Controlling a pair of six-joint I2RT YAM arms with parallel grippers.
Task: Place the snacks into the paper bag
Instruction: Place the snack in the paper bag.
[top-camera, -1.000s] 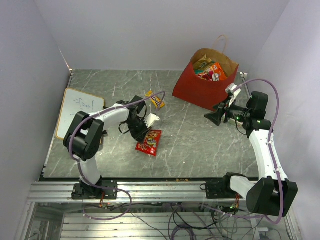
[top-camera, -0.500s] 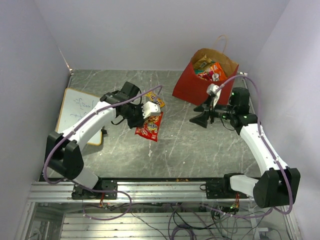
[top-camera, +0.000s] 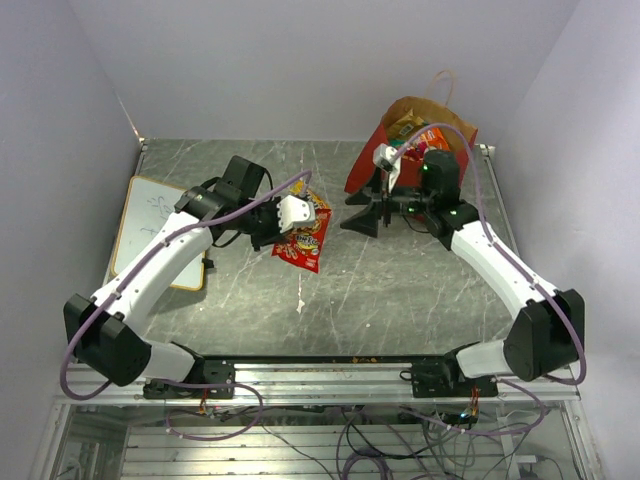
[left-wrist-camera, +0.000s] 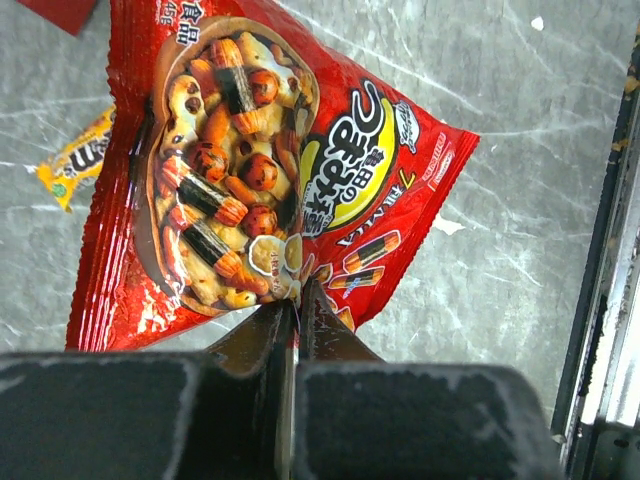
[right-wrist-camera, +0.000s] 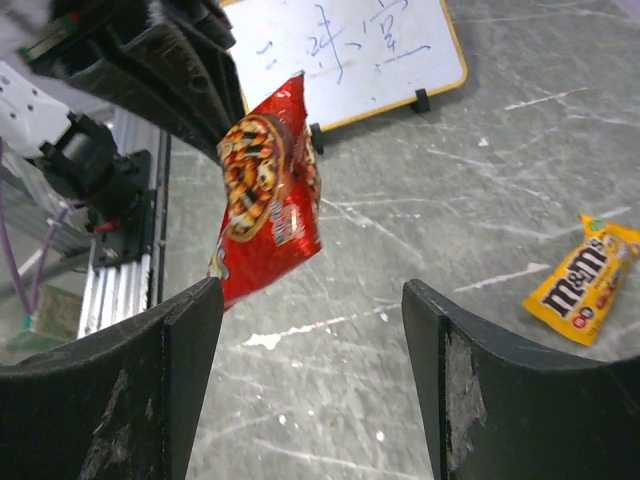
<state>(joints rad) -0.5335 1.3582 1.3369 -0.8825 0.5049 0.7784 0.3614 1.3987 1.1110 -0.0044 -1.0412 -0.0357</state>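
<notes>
Table (top-camera: 400, 290): a grey marbled top carried everything, with both arm bases at its 6 o'clock edge.
Paper bag (top-camera: 360, 176): it stood open at about 1 o'clock on the table, red outside and brown inside. Several packets (top-camera: 425, 138) showed in its mouth, and the right arm crossed part of its front wall.
White board (top-camera: 150, 225): it lay flat at 9 o'clock, near the left edge and well apart from the bag.
Red snack packet (top-camera: 303, 238): it hung in the air near the table's middle, pinched by one edge, with the bag at about 2 o'clock from it.
Left gripper (left-wrist-camera: 297, 320): the jaws were clamped tight on the packet's edge, and the crinkled foil dangled below them.
Right gripper (right-wrist-camera: 310, 300): the fingers stood wide apart with nothing between them. It was just in front of the bag and pointed toward 9 o'clock, at the packet.
M&M's pack (right-wrist-camera: 583, 280): this small yellow pack lay flat on the table, untouched, near the hanging packet.
Step in hand: this looked like handing the red packet to the right gripper.
Next move: the right gripper would probably need to close on the packet before the left one let go. The right arm would need to carry the packet to the bag.
Left to do: the yellow pack was not yet bagged.
</notes>
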